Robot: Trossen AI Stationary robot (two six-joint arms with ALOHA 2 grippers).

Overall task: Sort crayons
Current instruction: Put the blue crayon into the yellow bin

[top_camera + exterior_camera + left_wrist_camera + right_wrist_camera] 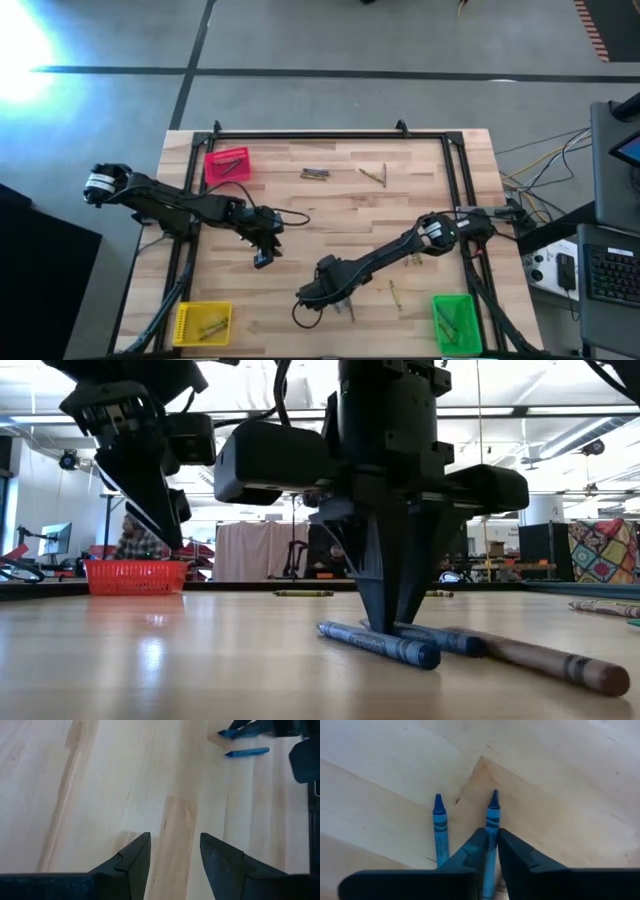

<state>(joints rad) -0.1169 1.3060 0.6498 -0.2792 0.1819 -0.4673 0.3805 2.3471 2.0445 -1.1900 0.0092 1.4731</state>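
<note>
Right fingers: I have the right gripper (491, 851) down at the counter (330, 215), its 2 fingers pinched onto a blue crayon (492, 822) that sits directly between them.
Long axis: the held blue crayon runs straight out ahead along the line of the fingers, tip forward, so I judge a plain vertical lift should carry it without twisting.
Neighbour: a second blue crayon (439, 830) lies just beside the fingers, parallel to the held one and apart from it; in the low view a brown crayon (545, 658) lies on the far side of the pair.
Left fingers: my left gripper (172, 862) hovers over bare counter with the fingers spread and nothing between them; both blue crayons lie well ahead of it, so the right arm is clearly the nearer.
Farther off: the green bin (455, 322), yellow bin (203, 322) and red bin (228, 166) sit at the counter's edges, each with some crayons in it; a few loose crayons (316, 173) lie at the far side.
</note>
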